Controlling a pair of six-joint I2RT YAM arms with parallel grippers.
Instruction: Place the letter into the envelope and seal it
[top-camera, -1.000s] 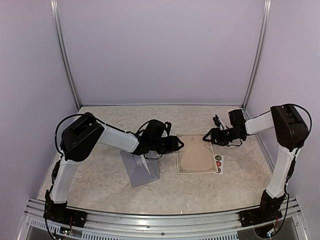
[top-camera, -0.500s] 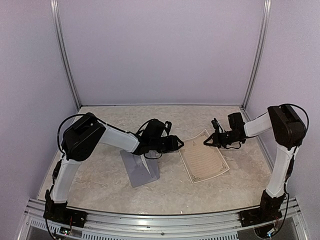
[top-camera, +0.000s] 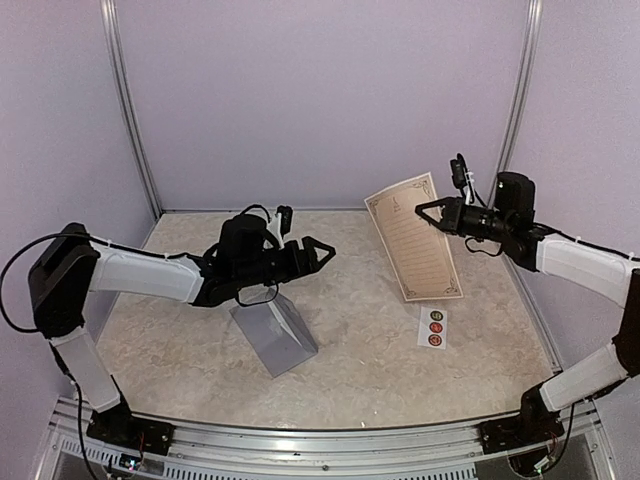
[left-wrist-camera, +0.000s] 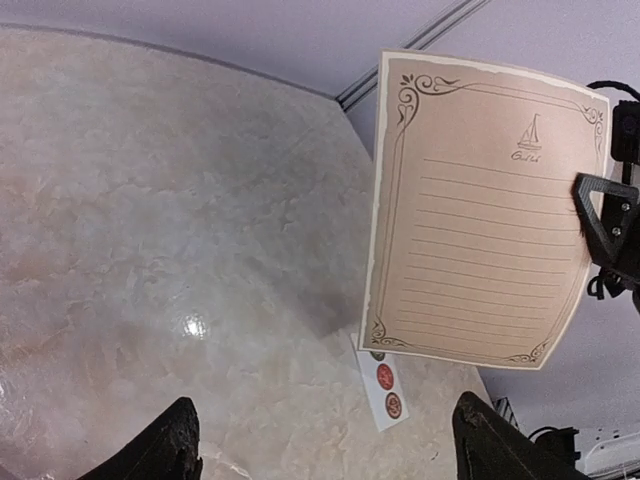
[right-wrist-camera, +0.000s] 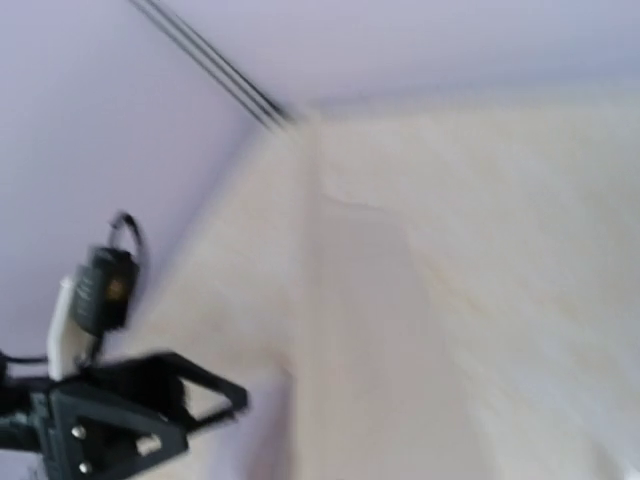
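The letter (top-camera: 415, 238), a tan lined sheet with an ornate border, hangs upright in the air at the right. My right gripper (top-camera: 424, 209) is shut on its upper right edge. In the left wrist view the letter (left-wrist-camera: 480, 210) faces the camera with a right finger (left-wrist-camera: 605, 215) clamped on its edge. The grey-blue envelope (top-camera: 275, 338) lies on the table under my left arm. My left gripper (top-camera: 316, 251) hovers above it, open and empty, pointing at the letter. The right wrist view is blurred; a pale sheet (right-wrist-camera: 430, 300) fills the lower middle of it.
A small white strip with round stickers (top-camera: 434, 327) lies on the marble tabletop (top-camera: 360, 370) below the letter, also seen as the strip (left-wrist-camera: 383, 378) from the left wrist. Lilac walls close in the back and sides.
My right gripper closed on the letter and lifted it from the table to upright in the air. My left arm rose and drew back left, and its jaws opened wider.
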